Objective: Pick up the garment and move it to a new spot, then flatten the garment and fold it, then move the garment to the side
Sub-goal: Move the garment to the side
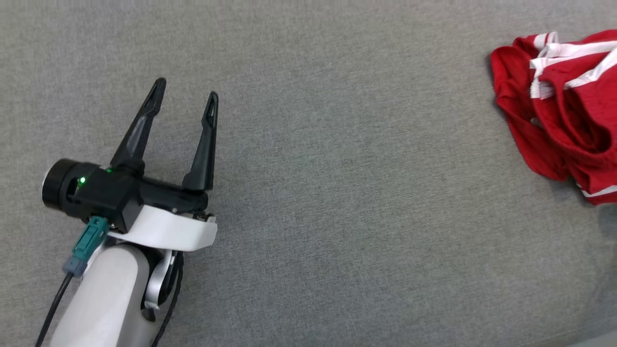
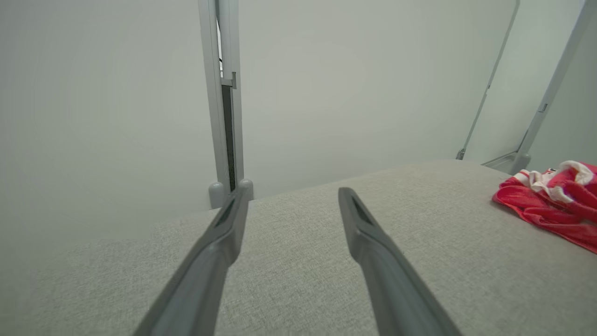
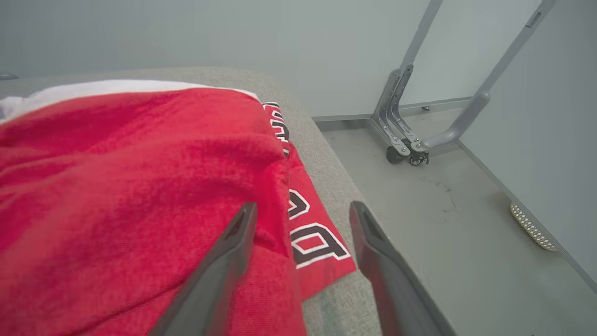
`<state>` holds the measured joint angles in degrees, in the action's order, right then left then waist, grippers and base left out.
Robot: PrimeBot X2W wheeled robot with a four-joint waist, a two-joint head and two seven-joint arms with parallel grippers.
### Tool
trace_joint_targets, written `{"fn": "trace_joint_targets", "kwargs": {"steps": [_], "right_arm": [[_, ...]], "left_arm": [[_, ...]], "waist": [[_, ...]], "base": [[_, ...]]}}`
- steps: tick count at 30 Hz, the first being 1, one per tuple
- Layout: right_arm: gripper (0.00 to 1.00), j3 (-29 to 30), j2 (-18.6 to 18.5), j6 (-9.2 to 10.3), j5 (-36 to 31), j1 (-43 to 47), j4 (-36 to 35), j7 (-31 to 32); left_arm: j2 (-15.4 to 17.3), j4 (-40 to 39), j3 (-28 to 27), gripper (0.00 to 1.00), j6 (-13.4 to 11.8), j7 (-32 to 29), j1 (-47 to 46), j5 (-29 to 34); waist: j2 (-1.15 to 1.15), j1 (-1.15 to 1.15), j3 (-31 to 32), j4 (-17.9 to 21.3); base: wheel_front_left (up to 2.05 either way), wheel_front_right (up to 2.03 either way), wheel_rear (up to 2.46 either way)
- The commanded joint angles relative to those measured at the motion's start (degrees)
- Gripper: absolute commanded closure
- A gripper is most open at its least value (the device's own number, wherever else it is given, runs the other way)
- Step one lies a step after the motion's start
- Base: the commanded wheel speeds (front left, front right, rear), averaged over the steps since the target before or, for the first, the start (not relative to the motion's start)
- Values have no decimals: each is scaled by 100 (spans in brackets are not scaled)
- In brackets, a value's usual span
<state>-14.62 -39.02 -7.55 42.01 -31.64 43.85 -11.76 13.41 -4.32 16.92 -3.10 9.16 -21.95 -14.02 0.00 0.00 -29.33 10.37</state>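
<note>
A crumpled red garment (image 1: 564,111) with white stripes lies at the right edge of the grey padded surface (image 1: 337,193). The left wrist view shows the same garment (image 2: 555,200) far to the right. Close up in the right wrist view, the red garment (image 3: 140,196) carries black and white lettering near the surface's edge. My left gripper (image 1: 185,94) is open over bare fabric at the lower left, far from the garment, with nothing between its fingers (image 2: 224,233). My right gripper (image 3: 301,210) is open just above the garment's edge, its left finger (image 3: 233,247) over the red cloth.
The padded surface ends at a rounded edge (image 3: 336,163) beside the garment, with a grey floor (image 3: 443,219) below. A grey wheeled frame (image 3: 410,135) stands on that floor by pale walls. A vertical grey post (image 2: 226,102) rises behind the surface's far edge.
</note>
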Motion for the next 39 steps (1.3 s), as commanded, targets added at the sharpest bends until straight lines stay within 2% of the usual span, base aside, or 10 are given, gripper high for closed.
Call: {"fn": "trace_joint_targets", "kwargs": {"steps": [1, 7, 12, 13, 17, 27, 34, 39], "right_arm": [[0, 92, 52, 13, -50, 139, 51, -197], [0, 504, 302, 13, -343, 635, -544, -350], [0, 956, 765, 12, -906, 1265, -1618, -341], [0, 956, 765, 12, -906, 1265, -1618, -341], [0, 1144, 1250, 12, -1323, 1750, -2405, -339], [0, 1189, 2287, 12, -2125, 2639, -4048, 374], [0, 1257, 2667, 12, -2401, 3170, -4633, 903], [0, 1357, 2780, 12, -2544, 3537, -4818, 1140]], "left_arm": [[24, 50, -76, 0, -69, 54, 160, -85], [-2, 152, -258, 0, -214, 176, 605, -285], [-25, 107, -358, 0, -323, 228, 919, -414], [-25, 107, -358, 0, -323, 228, 919, -414], [-36, 119, -429, 0, -421, 236, 1143, -506], [-71, 222, -622, 0, -675, 247, 1731, -670], [15, 260, -696, 0, -694, 217, 2249, -826], [92, 283, -660, 0, -651, 165, 2522, -880]], "waist": [[0, 0, 251, 82], [0, 0, 796, 116], [0, 0, 1167, 74], [0, 0, 1167, 74], [0, 0, 1456, -66], [0, 0, 2083, -661], [0, 0, 2525, -1080], [0, 0, 2824, -1160]], "base": [[0, 0, 0], [0, 0, 0], [0, 0, 0], [0, 0, 0], [0, 0, 0], [0, 0, 0], [0, 0, 0], [0, 0, 0]]}}
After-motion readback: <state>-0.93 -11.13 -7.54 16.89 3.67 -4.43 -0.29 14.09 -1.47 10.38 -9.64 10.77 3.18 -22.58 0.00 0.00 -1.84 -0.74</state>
